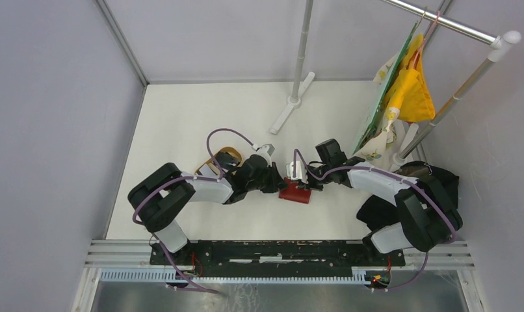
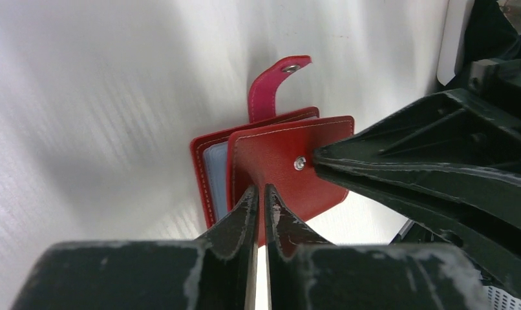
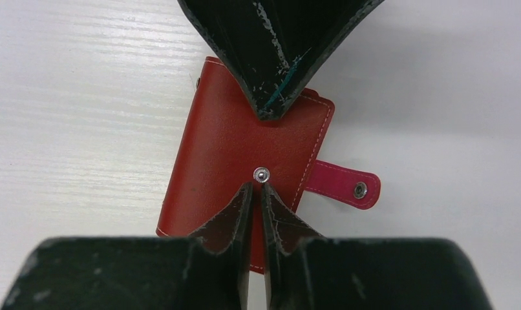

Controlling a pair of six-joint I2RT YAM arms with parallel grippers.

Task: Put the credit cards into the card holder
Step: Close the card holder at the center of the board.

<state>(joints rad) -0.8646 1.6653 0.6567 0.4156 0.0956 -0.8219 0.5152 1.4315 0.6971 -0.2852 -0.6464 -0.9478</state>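
The red card holder lies on the white table between my two grippers. Its snap tab is undone and sticks out, as the right wrist view also shows. The cover sits slightly askew, and a strip of grey-blue pocket shows beside it. My left gripper is shut, with its tips on the cover near one edge. My right gripper is shut, with its tips on the cover at the snap stud. Credit cards are in view in the tan tray by my left arm.
An oval tan wooden tray lies behind the left arm, mostly hidden. A rack foot stands at the back centre. Yellow and patterned cloths hang at the back right. A black bundle lies by the right arm.
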